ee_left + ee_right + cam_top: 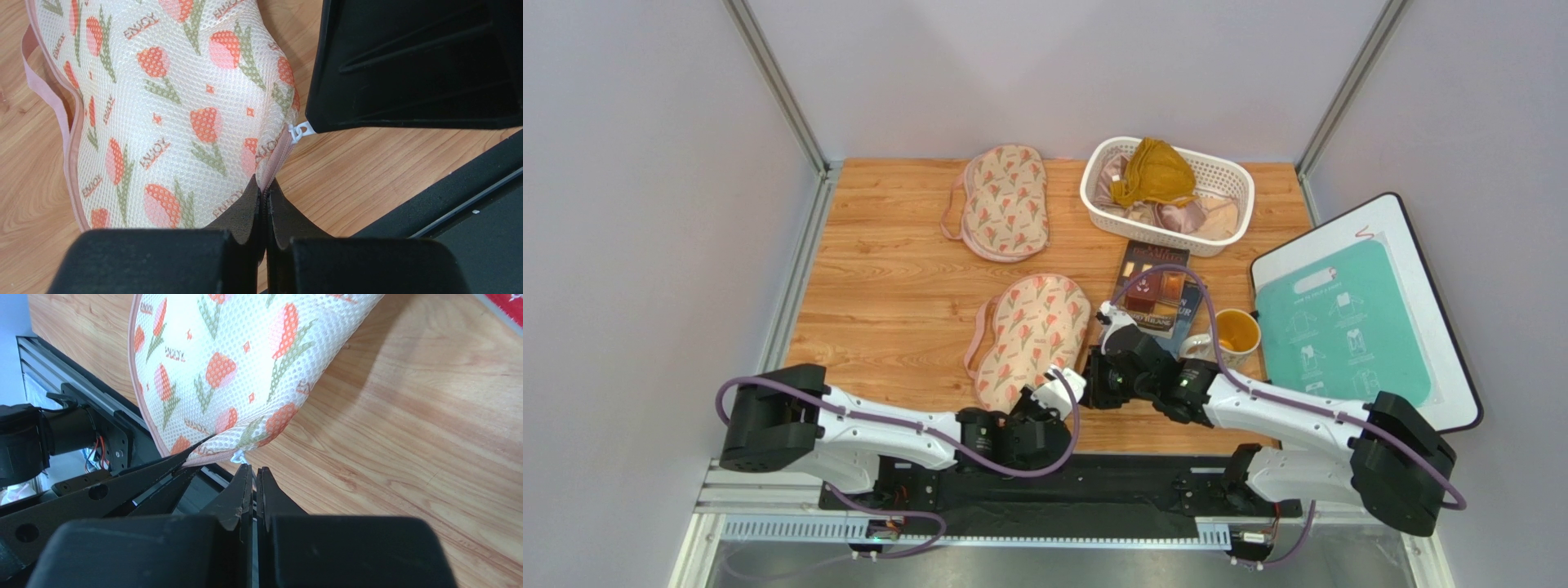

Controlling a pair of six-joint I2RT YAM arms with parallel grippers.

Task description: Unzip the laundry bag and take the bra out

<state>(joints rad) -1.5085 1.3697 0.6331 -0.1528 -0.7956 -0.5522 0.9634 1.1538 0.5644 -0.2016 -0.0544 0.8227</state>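
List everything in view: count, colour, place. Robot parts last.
near laundry bag: one, beige with red-pink flowers, table centre
far laundry bag: one, same print, back of table, left of basket
zip pull: one, white, at near bag's edge
basket: one, white, back right
mustard garment: one, mustard-yellow, on top in basket
satin garment: one, pinkish-beige, in basket
books: two, one dark, one blue, in front of basket
cup: one, yellow, beside books
board: one, white with teal panel, right edge
table: one, wooden
left gripper: black, shut on near bag's edge
right gripper: black, shut, tips at zip pull
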